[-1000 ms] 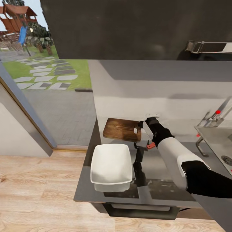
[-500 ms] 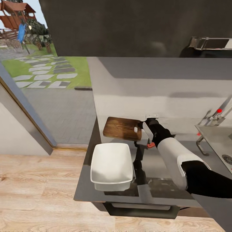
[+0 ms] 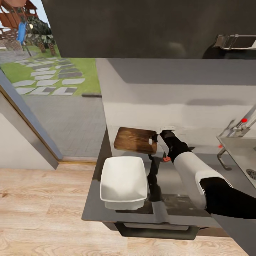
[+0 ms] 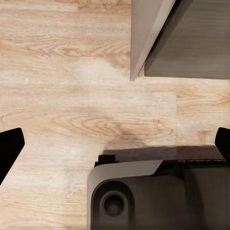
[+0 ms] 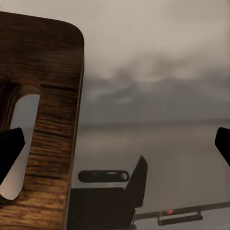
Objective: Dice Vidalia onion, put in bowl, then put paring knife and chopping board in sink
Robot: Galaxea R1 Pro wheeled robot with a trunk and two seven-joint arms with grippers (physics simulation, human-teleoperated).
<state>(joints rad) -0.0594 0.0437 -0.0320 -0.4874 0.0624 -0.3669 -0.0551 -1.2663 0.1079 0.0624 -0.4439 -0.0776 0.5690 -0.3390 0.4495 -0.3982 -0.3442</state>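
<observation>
The dark brown chopping board [image 3: 133,139] is at the back of the grey countertop [image 3: 170,185], its slot hole toward my right gripper [image 3: 158,139]. In the right wrist view the board [image 5: 48,96] stands close by. One fingertip [image 5: 9,148] overlaps its slot, and the gripper [image 5: 115,146] is open with its fingers wide apart. A small red piece [image 3: 166,159] shows beside the wrist; I cannot tell if it is the paring knife. The white square bowl [image 3: 123,177] sits in front of the board. The onion and diced onion are out of view. My left gripper [image 4: 115,146] hangs open over wooden floor.
The steel sink [image 3: 238,153] with its red-knobbed tap [image 3: 244,120] lies at the far right edge. Dark upper cabinets hang overhead. A glass door at the left opens onto a garden. A cabinet bar handle [image 3: 156,233] runs below the counter's front edge.
The whole picture has shifted slightly, so the camera moved. The board and bowl keep their places relative to each other.
</observation>
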